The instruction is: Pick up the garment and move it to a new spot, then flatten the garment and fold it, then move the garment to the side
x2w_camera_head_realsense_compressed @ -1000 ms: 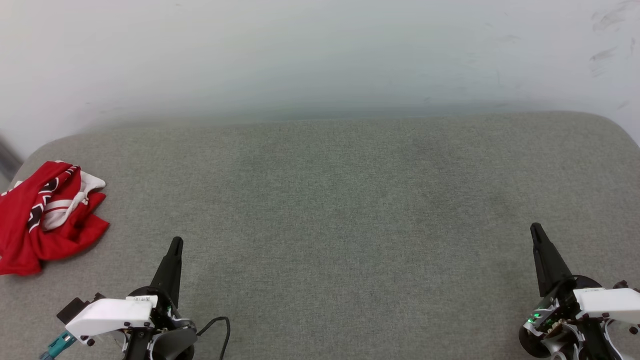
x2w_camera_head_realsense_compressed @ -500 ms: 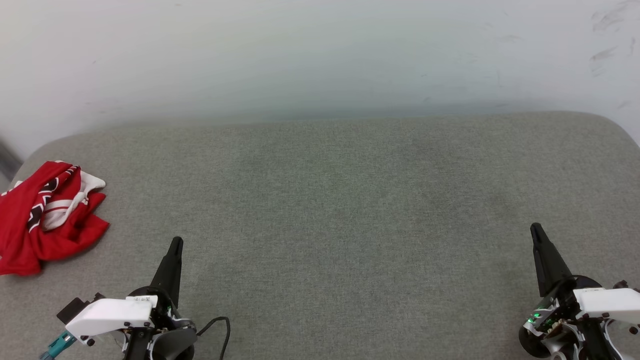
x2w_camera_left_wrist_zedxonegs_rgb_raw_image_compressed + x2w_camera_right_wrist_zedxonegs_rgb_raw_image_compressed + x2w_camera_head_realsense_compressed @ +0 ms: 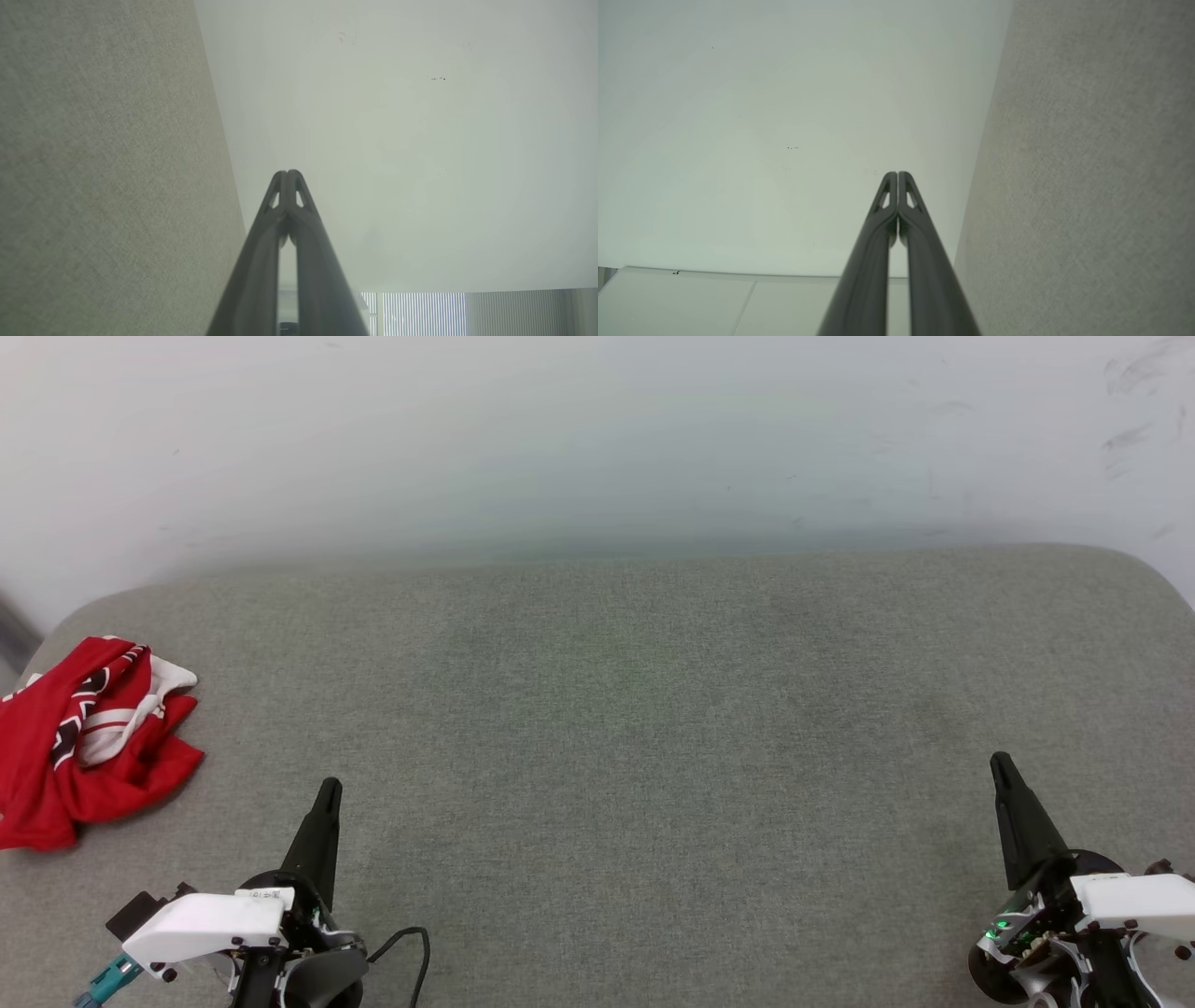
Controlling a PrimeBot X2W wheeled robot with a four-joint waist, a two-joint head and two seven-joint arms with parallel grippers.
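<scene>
1. The left pincer (image 3: 328, 791) is pressed together and holds nothing. In the left wrist view its two fingers (image 3: 261, 261) meet at the tips. It sits at the near left of the desk (image 3: 653, 709), pointing toward the wall (image 3: 597, 429).
2. The right pincer (image 3: 1001, 765) is also pressed together and empty, at the near right of the desk. Its fingers (image 3: 924, 261) meet at the tips in the right wrist view.
3. Change check: against the pictures from the last second, we find no change. Both pincers are in the same places with the same closure, and the cloth heap has the same outline.
4. The garment (image 3: 89, 747) lies crumpled at the left edge of the desk, beyond and to the left of the left pincer. It is near that pincer but not touching it, and well apart from the right pincer. We see red cloth with white and striped parts showing.
5. Meaning for the task: we judge that no step has begun. The garment has not yet been picked up, flattened or folded.
6. Next move, as we judge it: the left pincer is the nearer one. It must spread before reaching left and forward to the heap.
7. Caution: the heap lies at the desk edge. A push rather than a pinch could slide it off, and a pinch on one loose layer may lift only part of it.
</scene>
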